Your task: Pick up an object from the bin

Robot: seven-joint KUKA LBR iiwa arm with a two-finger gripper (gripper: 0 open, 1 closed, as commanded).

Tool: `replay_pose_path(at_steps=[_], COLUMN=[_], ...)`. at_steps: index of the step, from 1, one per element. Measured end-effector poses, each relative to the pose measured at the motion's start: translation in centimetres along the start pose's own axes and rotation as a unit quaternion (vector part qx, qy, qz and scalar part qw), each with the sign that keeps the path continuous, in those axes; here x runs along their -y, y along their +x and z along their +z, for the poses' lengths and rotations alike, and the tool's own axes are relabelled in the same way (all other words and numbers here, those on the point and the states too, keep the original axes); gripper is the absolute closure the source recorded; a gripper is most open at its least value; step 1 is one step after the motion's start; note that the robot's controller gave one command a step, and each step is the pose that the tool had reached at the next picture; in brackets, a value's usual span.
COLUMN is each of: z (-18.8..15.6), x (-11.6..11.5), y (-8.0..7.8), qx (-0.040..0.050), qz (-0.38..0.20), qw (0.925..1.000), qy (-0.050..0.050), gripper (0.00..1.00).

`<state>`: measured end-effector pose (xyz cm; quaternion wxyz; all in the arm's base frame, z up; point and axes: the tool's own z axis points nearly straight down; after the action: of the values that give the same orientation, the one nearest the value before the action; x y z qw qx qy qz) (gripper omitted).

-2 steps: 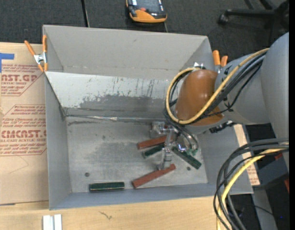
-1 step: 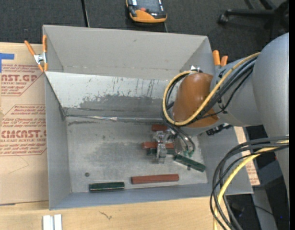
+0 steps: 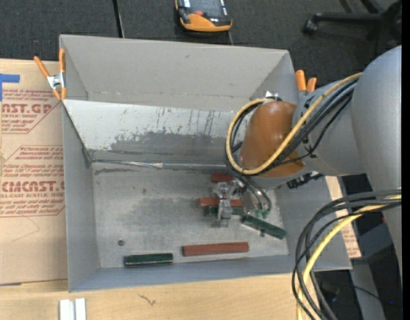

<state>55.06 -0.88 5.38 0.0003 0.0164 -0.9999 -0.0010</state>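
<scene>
The jaws sit low over the right middle of the bin [image 3: 158, 65] floor, directly above a short red bar [image 3: 209, 203]. Its long axis runs left to right, so a grip would likely close near to far. Whether the jaws are spread or pinching it I cannot tell. A green bar [image 3: 265, 227] lies just right and nearer. A long red bar [image 3: 215, 249] lies well apart by the near wall.

The bin [image 3: 78, 179] is grey, its back wall streaked with dark scuffs. On the floor — a dark green bar [image 3: 148, 261], a reddish-brown bar [image 3: 215, 249], a green strip [image 3: 265, 227] (each plain). The wrist cover [image 3: 268, 139] is orange-brown.
</scene>
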Motion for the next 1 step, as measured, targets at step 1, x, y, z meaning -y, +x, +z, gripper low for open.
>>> replay_pose_path(at_steps=[1], z=[-0.4], x=[-0.01], y=[0.11], qx=[-0.0003], qz=[0.0], qw=[1.0], qy=[0.0], gripper=[1.0])
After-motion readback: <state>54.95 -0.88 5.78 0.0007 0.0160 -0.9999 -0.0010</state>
